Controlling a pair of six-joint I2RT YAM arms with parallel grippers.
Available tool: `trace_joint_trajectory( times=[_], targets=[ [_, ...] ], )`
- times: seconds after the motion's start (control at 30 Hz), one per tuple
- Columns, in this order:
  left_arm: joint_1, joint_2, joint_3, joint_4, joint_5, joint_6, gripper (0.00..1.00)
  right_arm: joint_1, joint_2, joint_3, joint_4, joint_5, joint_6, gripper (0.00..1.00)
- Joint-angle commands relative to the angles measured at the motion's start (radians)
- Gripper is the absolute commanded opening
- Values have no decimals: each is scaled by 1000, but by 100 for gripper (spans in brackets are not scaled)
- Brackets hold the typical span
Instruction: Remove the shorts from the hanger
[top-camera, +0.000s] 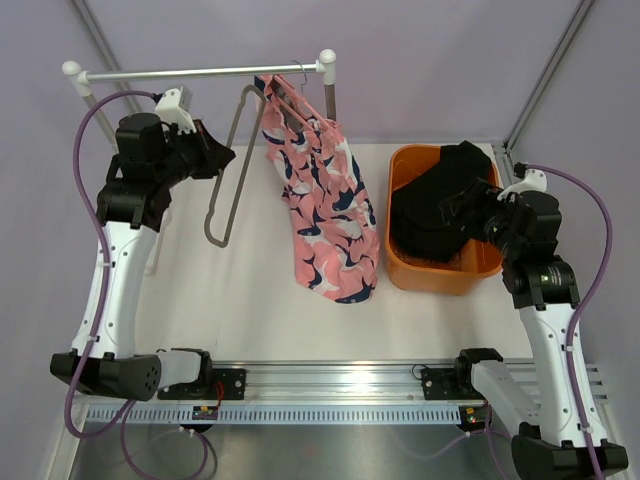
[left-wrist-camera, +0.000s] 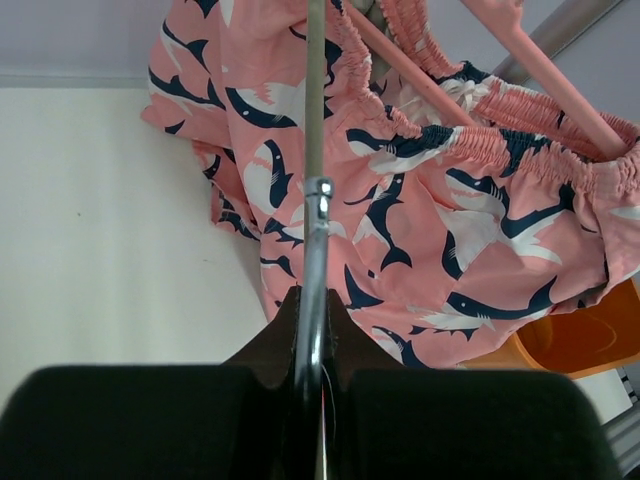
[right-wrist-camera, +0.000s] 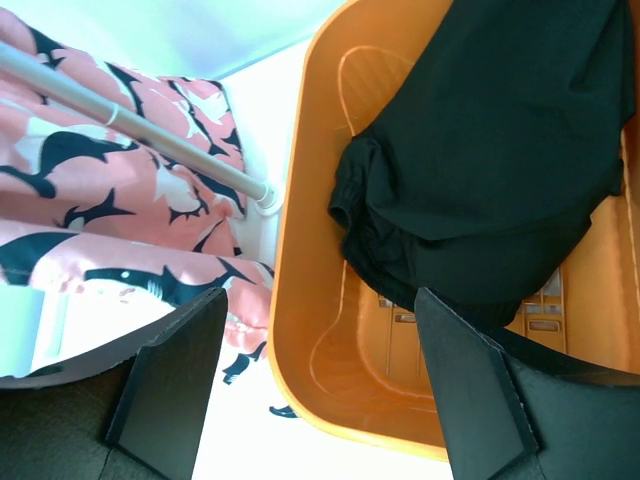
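**Shorts on the hanger, neither gripper on them**

The pink shark-print shorts (top-camera: 325, 215) hung from a pink hanger (top-camera: 285, 100) on the rail (top-camera: 200, 72). They trailed down toward the table (top-camera: 250, 320), just beside the orange basket (top-camera: 440, 280). The left gripper (left-wrist-camera: 310, 375) was pressed together on an empty grey hanger just left of the shorts, not on the cloth. The right gripper (right-wrist-camera: 320, 300) hovered spread wide over the basket, above a black garment (right-wrist-camera: 500, 150), holding nothing.

My worry, standing there, was that a pull from the left arm would drag the empty hanger rather than the shorts. That might swing the empty hanger into them or rock the rail. The elastic waistband looked bunched over the hanger's arms (how tightly, I could not tell). A one-sided tug could therefore snag, or lift hanger and shorts off the rail together.
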Motion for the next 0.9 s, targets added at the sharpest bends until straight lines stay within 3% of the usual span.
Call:
trace_joint_trajectory(
  times=[0.0,0.5,0.87],
  targets=[
    [14,4,55,104,91,9,0,1,-32,-11,32,-45,-4,84],
    [72,-5,35,181,186,109,0,2,-54,-76,90,-110,6,84],
    [89,44,93,226,100,95,0,2,-40,-77,110,-130,6,84]
  ],
)
